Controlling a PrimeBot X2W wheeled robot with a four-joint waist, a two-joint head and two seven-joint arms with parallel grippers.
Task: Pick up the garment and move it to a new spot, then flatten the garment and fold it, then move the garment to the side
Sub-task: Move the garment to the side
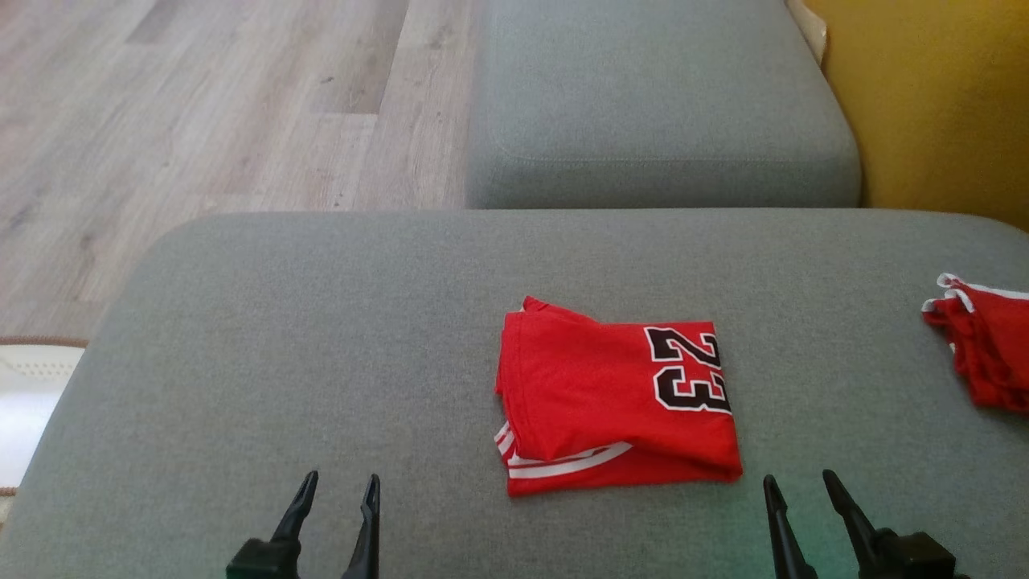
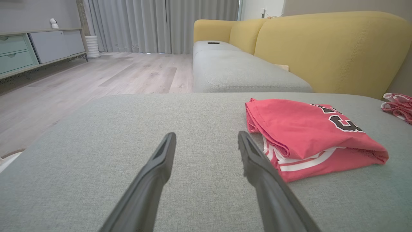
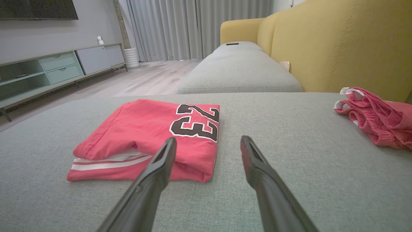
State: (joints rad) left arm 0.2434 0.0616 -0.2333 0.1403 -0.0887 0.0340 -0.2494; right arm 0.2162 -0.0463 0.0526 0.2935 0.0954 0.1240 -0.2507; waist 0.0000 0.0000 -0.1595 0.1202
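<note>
Living room, pale wood floor (image 1: 201,104), grey curtains (image 2: 154,25) and a low media cabinet (image 3: 48,71) at the far wall. Yellow sofa back (image 2: 322,48) ran along the right, with a grey seat cushion (image 1: 659,104) ahead. Nearest and widest was the grey fabric seat (image 1: 321,362) that served as the work surface; soft weave, no hard edge in reach.

Task garment, a red jersey (image 1: 595,386) with a black "23", lay folded in a rough square near the middle of that seat, slightly right of centre, white-striped hem layers peeking out at the near edge. A second red garment (image 1: 985,346) sat bunched at the far right edge, well apart from the jersey.

Left gripper (image 1: 342,480) and right gripper (image 1: 797,478) hung at the near edge, fingers spread wide, nothing between them, neither touching cloth.

Judged stage: fold looked done, side move left.

Risks: a pinch on the top layer alone would likely peel the fold open. A one-sided lift could let the loose hem layers slide out. Pushing it right could run it into the bunched garment. Fingers digging into the soft seat could snag the weave.
</note>
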